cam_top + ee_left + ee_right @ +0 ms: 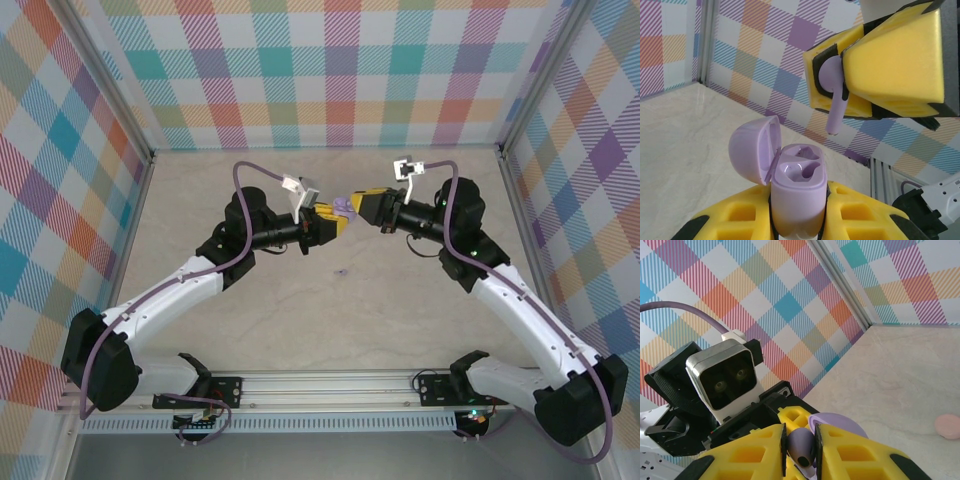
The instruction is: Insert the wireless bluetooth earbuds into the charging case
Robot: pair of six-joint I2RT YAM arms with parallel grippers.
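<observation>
Earbud (834,92), lilac, is pinched by its head between the yellow pads of my right gripper (837,85). The jaws are drawn almost together on it and the stem hangs free below. It is held in the air at about 1 o'clock from the charging case (796,192), apart from it and, as I judge it, not yet lined up over a well. The charging case stands upright in my left gripper (797,222), whose jaws are clamped tight on its body. Its lid (752,150) is swung open toward 10 o'clock, and both wells look empty from the left wrist view. Alignment worries me most: the stem leans a little off the line of the wells, so coming down as it is could catch the rim and twist the earbud in the pads. A hard push could also slide the charging case down through the left grip, since nothing supports it from below. Both pieces are off the table (250,320), so anything that slips will fall and may bounce away. The bulky right pad could knock the lid on the approach. From the right wrist view the pads and the lid hide the wells, so I would be steering from the left wrist view. I also cannot tell which well suits this earbud. A small lilac bit (343,271) lies on the table at 6 o'clock from the grippers, too small to identify.
</observation>
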